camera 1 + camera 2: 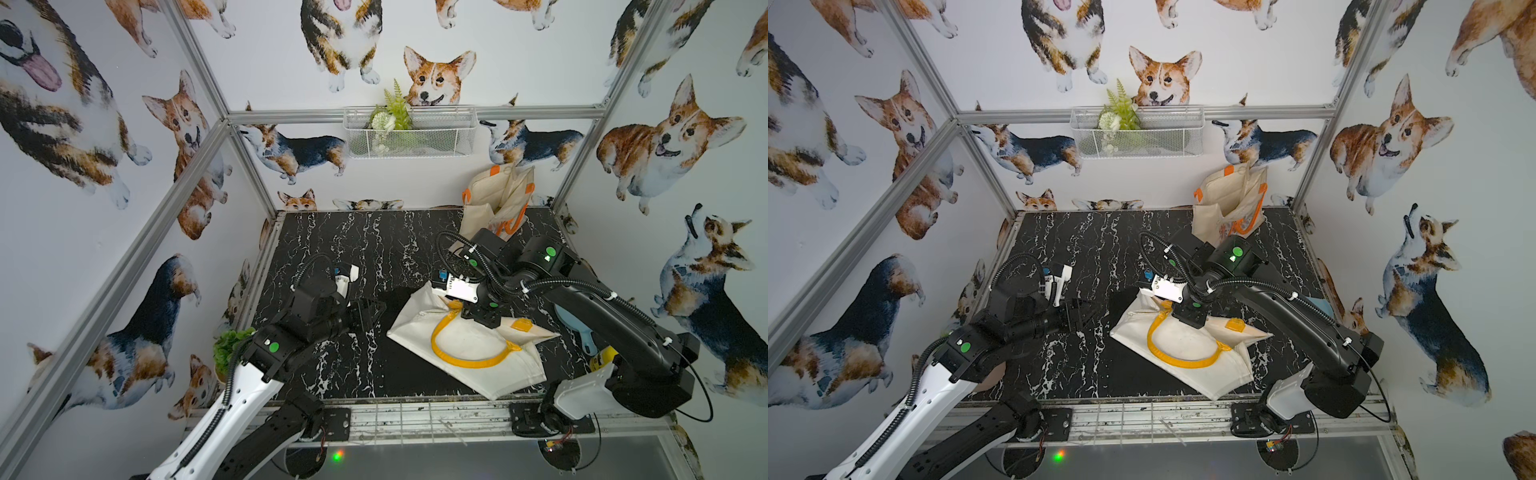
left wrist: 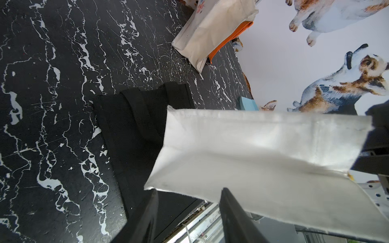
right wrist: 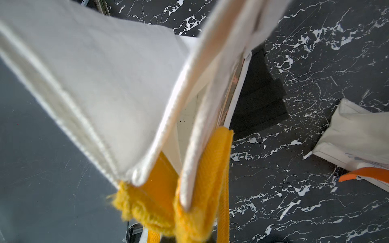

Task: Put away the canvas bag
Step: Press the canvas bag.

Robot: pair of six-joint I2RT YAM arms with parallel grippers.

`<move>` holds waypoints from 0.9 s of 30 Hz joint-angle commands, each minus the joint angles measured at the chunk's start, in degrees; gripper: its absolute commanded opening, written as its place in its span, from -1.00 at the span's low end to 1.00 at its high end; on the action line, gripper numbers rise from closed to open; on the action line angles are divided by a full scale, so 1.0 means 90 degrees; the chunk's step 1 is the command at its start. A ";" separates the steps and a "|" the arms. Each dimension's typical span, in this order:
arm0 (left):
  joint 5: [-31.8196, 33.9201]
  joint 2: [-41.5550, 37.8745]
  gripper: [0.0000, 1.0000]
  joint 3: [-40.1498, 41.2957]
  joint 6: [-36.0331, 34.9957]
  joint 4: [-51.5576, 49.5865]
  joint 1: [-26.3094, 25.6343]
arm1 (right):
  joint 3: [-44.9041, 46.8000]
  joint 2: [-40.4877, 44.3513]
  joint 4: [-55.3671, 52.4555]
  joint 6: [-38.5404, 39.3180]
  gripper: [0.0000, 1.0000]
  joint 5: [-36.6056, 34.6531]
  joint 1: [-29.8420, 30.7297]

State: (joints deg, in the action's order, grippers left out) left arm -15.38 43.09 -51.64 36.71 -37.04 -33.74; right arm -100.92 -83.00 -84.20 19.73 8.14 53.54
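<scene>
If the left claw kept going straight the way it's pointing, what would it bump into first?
Most likely the white canvas bag: its raised edge hangs just ahead of the left gripper. A black cloth lies lower down, but depth is unclear.

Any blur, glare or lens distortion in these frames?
Right wrist view: canvas bag and its yellow handle sit close to the lens, soft; marble tabletop behind is sharper. Left wrist view: the bag's white cloth is bright, nearly washed out. Both top views: sharp, but wide-angle splays the frame posts; a green light flares low down.
</scene>
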 commanded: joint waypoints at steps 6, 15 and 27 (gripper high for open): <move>-0.0292 -0.0077 0.02 0.0166 0.0111 0.0316 0.0008 | 0.0253 0.0104 0.0361 -0.0249 -0.19 0.0266 0.0003; -0.0420 -0.0443 0.02 0.0895 0.0343 0.0482 0.0008 | 0.0208 0.0243 0.0839 -0.0638 0.82 0.0667 -0.0001; -0.0668 -0.1474 -0.11 0.1777 0.0781 0.0167 0.0000 | -0.2520 -0.1439 0.0857 -0.2806 0.99 0.1107 -0.0327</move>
State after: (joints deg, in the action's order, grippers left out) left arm -18.96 33.28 -39.70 39.88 -35.00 -33.71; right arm -119.44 -92.95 -78.63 2.90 13.87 51.48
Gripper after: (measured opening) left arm 0.496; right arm 0.996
